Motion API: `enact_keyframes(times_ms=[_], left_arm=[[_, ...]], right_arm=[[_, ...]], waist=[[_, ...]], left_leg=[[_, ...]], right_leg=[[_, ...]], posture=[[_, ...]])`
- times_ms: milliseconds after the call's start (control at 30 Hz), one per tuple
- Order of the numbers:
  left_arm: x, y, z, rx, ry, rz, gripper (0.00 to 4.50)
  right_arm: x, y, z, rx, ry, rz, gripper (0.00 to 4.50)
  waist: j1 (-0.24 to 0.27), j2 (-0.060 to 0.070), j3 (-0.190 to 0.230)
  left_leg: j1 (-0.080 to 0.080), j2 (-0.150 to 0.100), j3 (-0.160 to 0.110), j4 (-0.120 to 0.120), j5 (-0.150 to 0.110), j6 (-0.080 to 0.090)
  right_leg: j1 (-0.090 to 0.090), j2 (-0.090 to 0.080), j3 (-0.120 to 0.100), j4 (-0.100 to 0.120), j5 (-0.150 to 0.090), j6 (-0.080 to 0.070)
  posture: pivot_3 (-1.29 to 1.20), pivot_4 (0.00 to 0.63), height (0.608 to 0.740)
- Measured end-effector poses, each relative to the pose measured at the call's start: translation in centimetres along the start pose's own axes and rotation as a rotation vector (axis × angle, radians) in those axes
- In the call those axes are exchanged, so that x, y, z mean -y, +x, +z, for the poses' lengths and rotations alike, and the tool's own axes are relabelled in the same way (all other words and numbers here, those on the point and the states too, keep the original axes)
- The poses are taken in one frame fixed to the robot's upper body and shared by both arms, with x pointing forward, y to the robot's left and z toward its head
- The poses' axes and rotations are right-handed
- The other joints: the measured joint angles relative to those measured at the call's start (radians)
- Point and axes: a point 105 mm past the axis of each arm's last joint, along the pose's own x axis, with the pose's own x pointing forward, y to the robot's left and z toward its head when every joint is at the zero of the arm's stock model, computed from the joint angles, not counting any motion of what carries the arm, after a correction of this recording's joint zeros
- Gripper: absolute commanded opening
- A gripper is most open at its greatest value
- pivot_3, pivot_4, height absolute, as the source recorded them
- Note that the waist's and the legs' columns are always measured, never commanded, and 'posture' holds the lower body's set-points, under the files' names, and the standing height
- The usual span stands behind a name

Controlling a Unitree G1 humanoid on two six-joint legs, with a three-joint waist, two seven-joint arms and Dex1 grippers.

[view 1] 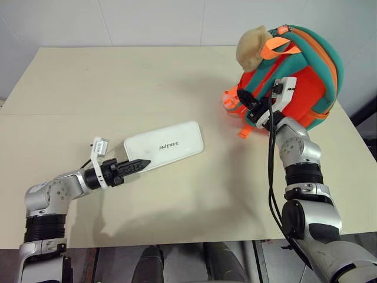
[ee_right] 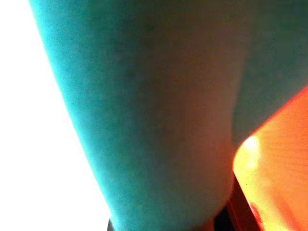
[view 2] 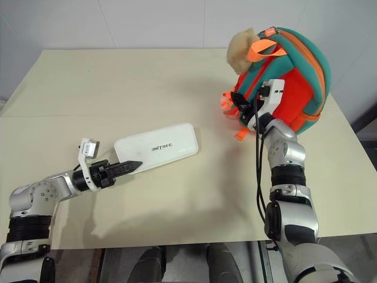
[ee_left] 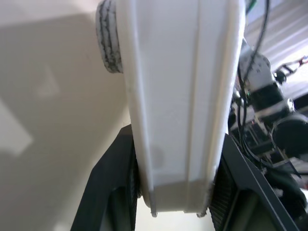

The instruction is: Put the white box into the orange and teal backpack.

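White box (view 1: 164, 145) flat — orange-teal backpack (view 1: 297, 76) upright

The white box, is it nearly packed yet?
No. Done: the left claw grips the white box's end, which is held just off the table. In hand: the right claw is at a teal strap of the backpack. Left: carrying the box over and putting it inside.

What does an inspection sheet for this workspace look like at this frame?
Surface: beige table, seam across it.
Job's things: white box held just above table; orange and teal backpack upright at far right, plush toy on top.
Clutter: nothing seen.
Grippers: left claw clamped on the box's near end; right claw at a teal strap, grip unclear.
Cables: black cable along right arm.
Surroundings: white wall behind.
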Motion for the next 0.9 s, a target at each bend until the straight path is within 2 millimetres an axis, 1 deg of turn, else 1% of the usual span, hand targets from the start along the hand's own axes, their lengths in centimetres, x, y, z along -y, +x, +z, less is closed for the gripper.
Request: enact_keyframes(times_ms=[67, 100, 133, 167, 233, 267, 333, 367, 433, 567, 633, 767, 900], left_arm=[[0.1, -1.1, 0.7, 0.033, 0.009, 0.009, 1.45], [0.3, -1.9, 1.1, 0.064, 0.013, 0.009, 1.45], [0.5, -2.4, 1.4, 0.085, 0.016, 0.008, 1.45], [0.8, -3.2, 1.9, 0.116, 0.034, 0.012, 1.45], [1.4, -3.9, 2.5, 0.141, 0.064, 0.017, 1.45], [1.8, -4.2, 2.6, 0.143, 0.085, 0.025, 1.45], [2.1, -4.7, 2.6, 0.148, 0.094, 0.044, 1.45], [2.1, -4.9, 2.6, 0.157, 0.088, 0.051, 1.45], [2.1, -5.4, 2.7, 0.172, 0.086, 0.066, 1.45], [2.7, -6.1, 3.3, 0.213, 0.113, 0.074, 1.45], [3.2, -6.3, 3.7, 0.230, 0.136, 0.073, 1.45], [4.7, -6.2, 4.0, 0.241, 0.180, 0.023, 1.45], [6.2, -6.2, 4.4, 0.263, 0.226, -0.027, 1.45]], right_arm=[[-2.7, -0.3, 0.3, -0.032, 0.042, 0.148, 0.14], [-4.3, -0.7, 0.4, -0.060, 0.059, 0.231, 0.14], [-5.3, -1.1, 0.5, -0.083, 0.079, 0.287, 0.14], [-7.2, -1.9, 1.0, -0.109, 0.119, 0.389, 0.14], [-10.1, -2.8, 1.8, -0.147, 0.175, 0.541, 0.14], [-12.0, -3.6, 2.2, -0.188, 0.204, 0.636, 0.14], [-14.3, -5.0, 2.7, -0.248, 0.260, 0.759, 0.14], [-15.0, -5.8, 2.8, -0.277, 0.294, 0.804, 0.14], [-16.0, -7.0, 2.8, -0.325, 0.357, 0.857, 0.14], [-16.7, -11.1, 1.2, -0.499, 0.464, 0.894, 0.14], [-16.7, -12.6, 0.5, -0.563, 0.479, 0.884, 0.14], [-15.7, -13.5, -0.1, -0.630, 0.458, 0.819, 0.14], [-15.0, -14.0, -0.6, -0.693, 0.446, 0.803, 0.14]], waist=[[-0.002, 0.000, 0.000], [-0.003, 0.001, 0.000], [-0.003, 0.001, 0.000], [-0.002, 0.001, 0.000], [0.001, 0.001, 0.001], [0.004, 0.001, 0.001], [0.006, 0.001, 0.001], [0.008, 0.001, 0.001], [0.010, 0.000, 0.000], [0.035, 0.000, 0.001], [0.035, 0.000, 0.000], [0.032, 0.000, 0.000], [0.033, 0.000, 0.000]], left_leg=[[0.000, 0.000, 0.000, -0.001, 0.000, 0.000], [0.000, 0.000, 0.000, -0.002, 0.000, 0.000], [0.000, 0.000, 0.000, -0.002, 0.000, 0.000], [-0.002, 0.001, 0.000, -0.003, 0.000, 0.000], [-0.003, 0.001, 0.000, -0.003, 0.000, 0.000], [-0.003, 0.001, 0.000, -0.003, 0.000, 0.000], [-0.004, 0.001, 0.000, -0.003, 0.000, 0.000], [-0.003, 0.001, 0.000, -0.002, 0.000, 0.000], [-0.004, 0.000, 0.000, -0.002, -0.001, 0.000], [-0.006, 0.000, 0.000, -0.002, -0.001, 0.001], [-0.007, 0.000, 0.000, -0.001, -0.001, 0.001], [-0.007, 0.000, 0.001, 0.001, -0.001, 0.001], [-0.008, 0.000, 0.001, 0.001, -0.001, 0.001]], right_leg=[[-0.001, 0.000, 0.000, 0.000, 0.000, 0.000], [-0.002, 0.000, 0.000, 0.000, -0.001, -0.001], [-0.002, 0.000, 0.000, 0.000, -0.002, -0.001], [-0.004, 0.000, 0.000, 0.001, -0.002, -0.002], [-0.005, 0.000, 0.000, 0.002, -0.003, -0.002], [-0.006, 0.000, 0.000, 0.002, -0.003, -0.002], [-0.006, -0.001, 0.000, 0.001, -0.003, -0.002], [-0.005, -0.001, 0.000, 0.001, -0.003, -0.002], [-0.005, -0.001, 0.000, 0.001, -0.003, -0.002], [-0.006, -0.001, -0.001, -0.002, -0.004, -0.003], [-0.006, -0.001, -0.001, -0.003, -0.004, -0.002], [-0.007, -0.001, 0.000, -0.002, -0.004, -0.002], [-0.008, 0.000, 0.000, -0.001, -0.004, -0.002]], posture=[[0.00, 0.150, 0.740], [0.00, 0.150, 0.740], [0.00, 0.150, 0.740], [0.00, 0.150, 0.740], [0.00, 0.150, 0.740], [0.00, 0.150, 0.740], [0.00, 0.150, 0.740], [0.00, 0.150, 0.740], [0.00, 0.150, 0.740], [0.00, 0.150, 0.740], [0.00, 0.150, 0.740], [0.00, 0.150, 0.740], [0.00, 0.150, 0.740]])
